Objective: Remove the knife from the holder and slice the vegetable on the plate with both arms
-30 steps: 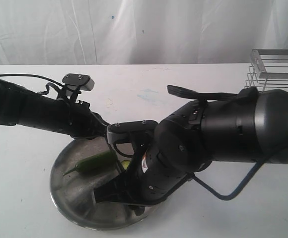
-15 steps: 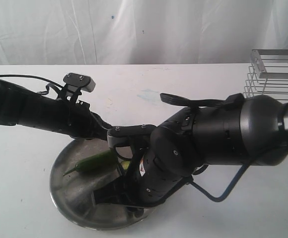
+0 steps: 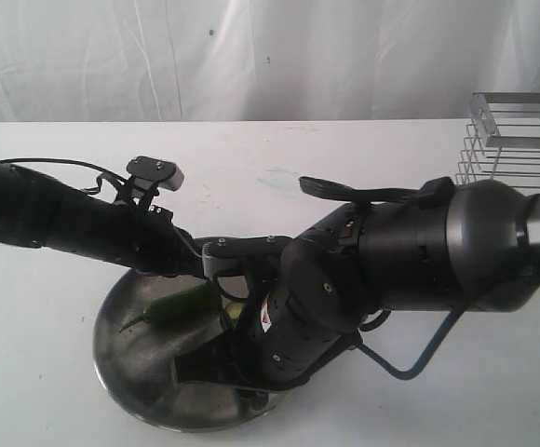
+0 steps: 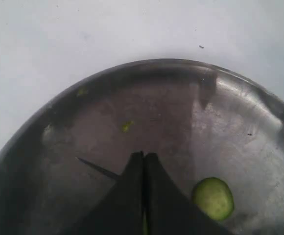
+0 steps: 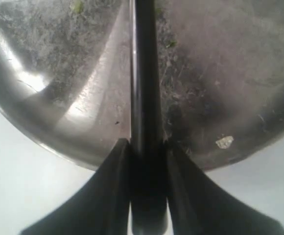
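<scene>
1. Left tool [image 4: 143, 156], clenched, should pin the small green pepper [image 3: 179, 304] at ten o'clock on the round shiny steel plate [image 3: 112, 365].
2. Right tool [image 5: 146, 143] grips the slim black-handled knife [image 5: 143, 73]; press straight down, unhurried.

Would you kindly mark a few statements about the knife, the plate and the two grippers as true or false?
1. The right gripper is shut on the knife. True.
2. The knife sits in the holder. False: the right gripper holds it over the plate.
3. A round green slice lies on the plate. True.
4. The left gripper is wide open. False: its jaws are shut together.
5. The vegetable lies on the bare table. False: it lies on the plate.
</scene>
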You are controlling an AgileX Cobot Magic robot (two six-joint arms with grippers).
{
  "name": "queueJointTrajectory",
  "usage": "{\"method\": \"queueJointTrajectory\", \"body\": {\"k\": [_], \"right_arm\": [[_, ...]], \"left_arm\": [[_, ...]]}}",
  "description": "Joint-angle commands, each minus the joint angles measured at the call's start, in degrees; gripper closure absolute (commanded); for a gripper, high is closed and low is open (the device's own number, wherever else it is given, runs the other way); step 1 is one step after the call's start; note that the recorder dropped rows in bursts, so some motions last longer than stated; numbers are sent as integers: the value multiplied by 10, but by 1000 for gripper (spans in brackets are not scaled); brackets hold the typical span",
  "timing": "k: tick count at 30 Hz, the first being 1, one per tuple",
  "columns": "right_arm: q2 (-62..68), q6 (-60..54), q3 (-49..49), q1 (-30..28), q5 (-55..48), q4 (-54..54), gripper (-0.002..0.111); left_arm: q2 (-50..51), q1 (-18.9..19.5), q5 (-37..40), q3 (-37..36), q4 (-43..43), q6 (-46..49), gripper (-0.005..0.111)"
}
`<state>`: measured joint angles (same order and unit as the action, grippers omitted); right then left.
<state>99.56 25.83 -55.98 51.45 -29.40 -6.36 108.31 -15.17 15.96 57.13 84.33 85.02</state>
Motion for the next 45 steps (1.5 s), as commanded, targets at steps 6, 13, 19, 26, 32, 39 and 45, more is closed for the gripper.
{"method": "queueJointTrajectory", "body": {"k": [6, 13, 19, 26, 32, 39, 45], "right_arm": [[0, 0, 1, 0, 0, 14, 108], [0, -31, 1, -1, -46, 21, 108], [10, -40, 1, -1, -52, 21, 108], [56, -43, 1, -1, -36, 21, 108], [49, -43, 1, -1, -36, 21, 108], [29, -43, 1, -1, -34, 21, 108], [29, -43, 1, -1, -34, 21, 108]], "left_arm": [[25, 2, 0, -4, -5, 7, 106], [24, 2, 4, -4, -24, 7, 106], [24, 2, 48, -4, -67, -3, 106], [24, 2, 52, -4, -130, -56, 106], [24, 2, 46, -4, -130, -56, 106], [22, 2, 26, 0, -127, -56, 106], [-18, 2, 47, 22, -108, -56, 106]]}}
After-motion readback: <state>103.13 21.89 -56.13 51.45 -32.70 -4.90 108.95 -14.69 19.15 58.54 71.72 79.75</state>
